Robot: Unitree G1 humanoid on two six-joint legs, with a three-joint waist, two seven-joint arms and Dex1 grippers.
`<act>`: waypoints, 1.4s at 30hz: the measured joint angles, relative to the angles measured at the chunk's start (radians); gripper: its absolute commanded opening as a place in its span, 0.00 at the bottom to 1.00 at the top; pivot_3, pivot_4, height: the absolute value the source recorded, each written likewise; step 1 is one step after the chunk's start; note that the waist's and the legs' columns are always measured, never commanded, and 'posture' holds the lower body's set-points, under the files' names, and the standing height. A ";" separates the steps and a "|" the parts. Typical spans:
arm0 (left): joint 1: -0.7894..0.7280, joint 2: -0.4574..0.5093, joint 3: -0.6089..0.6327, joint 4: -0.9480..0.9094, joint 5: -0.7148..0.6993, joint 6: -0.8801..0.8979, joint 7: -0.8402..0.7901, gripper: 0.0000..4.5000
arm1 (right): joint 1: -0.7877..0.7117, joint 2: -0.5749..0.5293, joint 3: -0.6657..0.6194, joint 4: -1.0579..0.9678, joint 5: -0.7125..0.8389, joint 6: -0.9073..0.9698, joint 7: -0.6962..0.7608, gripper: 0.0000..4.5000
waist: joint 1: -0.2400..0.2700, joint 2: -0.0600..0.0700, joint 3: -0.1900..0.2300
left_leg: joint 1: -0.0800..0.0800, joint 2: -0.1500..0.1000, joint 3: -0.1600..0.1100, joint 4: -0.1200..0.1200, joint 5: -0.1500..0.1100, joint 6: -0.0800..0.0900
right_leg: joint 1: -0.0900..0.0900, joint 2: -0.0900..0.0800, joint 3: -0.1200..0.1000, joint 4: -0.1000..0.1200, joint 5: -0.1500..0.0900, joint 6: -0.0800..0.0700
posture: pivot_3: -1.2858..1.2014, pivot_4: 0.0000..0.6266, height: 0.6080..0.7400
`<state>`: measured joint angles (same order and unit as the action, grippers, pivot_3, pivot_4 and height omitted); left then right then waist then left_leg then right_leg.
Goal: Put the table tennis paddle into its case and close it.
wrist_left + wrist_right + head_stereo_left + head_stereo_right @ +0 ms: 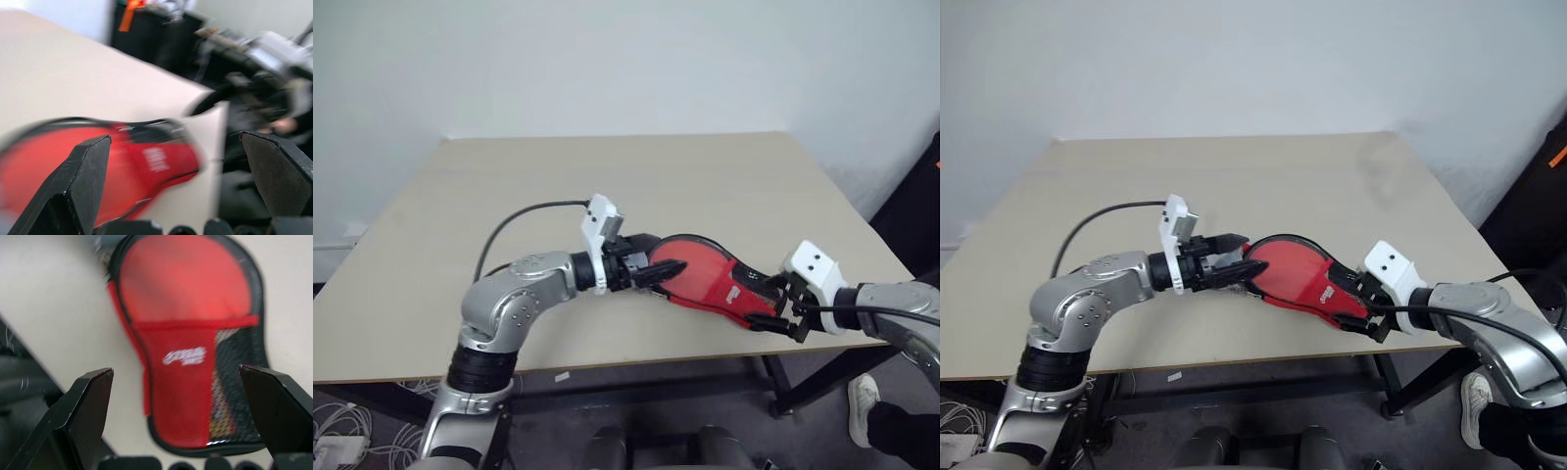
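Case (188, 357) low in frame near table edge (636, 364) | left gripper (668, 273), right gripper (775, 311) both spread, holding nothing | risk: a bump pushes case off.

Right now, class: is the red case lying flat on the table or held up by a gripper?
Lying flat. The case rests on the table near its front edge; right gripper stands open, nothing between its fingers.

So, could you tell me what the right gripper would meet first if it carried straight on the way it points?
Most likely the case: the open right gripper aims at its narrow end, though depth is unclear.
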<state>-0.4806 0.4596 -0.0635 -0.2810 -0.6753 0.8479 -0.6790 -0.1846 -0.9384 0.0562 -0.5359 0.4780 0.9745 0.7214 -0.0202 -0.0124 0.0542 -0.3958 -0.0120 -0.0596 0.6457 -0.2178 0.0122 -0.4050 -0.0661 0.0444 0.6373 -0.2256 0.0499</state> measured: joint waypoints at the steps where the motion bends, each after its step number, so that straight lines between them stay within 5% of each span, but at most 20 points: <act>1: 0.000 0.013 0.000 0.001 0.021 -0.033 -0.014 1.00 | 0.004 0.000 0.016 -0.005 -0.011 -0.009 0.000 0.99 | 0.000 0.000 0.000 | 0.000 0.000 0.000 0.000 0.000 0.000 | 0.000 0.000 0.000 0.000 0.000 0.000 | 0.52 0.00 1.00; 7: -0.011 0.066 0.025 0.089 0.164 -0.234 -0.023 1.00 | 0.043 -0.026 0.106 -0.009 -0.133 -0.114 -0.004 0.99 | 0.000 -0.001 0.001 | 0.000 0.000 0.000 0.000 0.000 0.000 | 0.000 0.000 -0.001 0.000 0.000 0.000 | 0.52 0.00 1.00; 16: -0.024 0.147 0.045 0.104 0.249 -0.282 -0.048 1.00 | 0.051 -0.030 0.163 0.097 -0.289 -0.268 0.003 0.99 | 0.000 -0.003 0.002 | 0.000 0.000 0.000 0.000 0.000 0.000 | 0.000 0.000 -0.001 0.000 0.000 0.001 | 0.52 0.00 1.00; 27: -0.014 0.097 0.096 0.135 0.297 -0.478 -0.034 1.00 | 0.105 -0.023 0.216 0.132 -0.407 -0.401 0.028 0.99 | 0.000 -0.004 0.001 | 0.001 0.001 -0.001 0.001 0.000 0.000 | 0.001 0.001 -0.001 0.001 0.001 0.002 | 0.52 0.00 1.00; 30: -0.014 0.130 0.120 0.151 0.304 -0.507 -0.058 1.00 | 0.107 -0.007 0.223 0.136 -0.432 -0.417 0.030 0.85 | 0.000 -0.005 0.001 | 0.001 0.001 -0.001 0.001 0.000 0.000 | 0.001 0.001 -0.001 0.001 0.000 0.001 | 0.52 0.00 1.00; 41: -0.046 0.155 0.152 0.200 0.305 -0.517 -0.065 1.00 | 0.104 0.020 0.257 0.157 -0.514 -0.463 0.047 0.01 | 0.000 -0.008 0.000 | 0.002 0.002 -0.001 0.002 0.000 0.000 | 0.003 0.001 -0.002 0.001 0.001 0.002 | 0.52 0.00 1.00; 42: -0.047 0.155 0.153 0.201 0.305 -0.517 -0.066 1.00 | 0.102 0.020 0.258 0.157 -0.519 -0.464 0.048 0.01 | 0.000 -0.008 0.000 | 0.002 0.002 -0.001 0.002 0.000 0.000 | 0.004 0.001 -0.002 0.001 0.001 0.002 | 0.52 0.00 1.00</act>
<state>-0.5279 0.6146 0.0892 -0.0803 -0.3705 0.3313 -0.7452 -0.0824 -0.9182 0.3140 -0.3790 -0.0406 0.5100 0.7692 -0.0201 -0.0204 0.0542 -0.3935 -0.0102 -0.0607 0.6476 -0.2178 0.0123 -0.4014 -0.0651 0.0420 0.6386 -0.2249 0.0516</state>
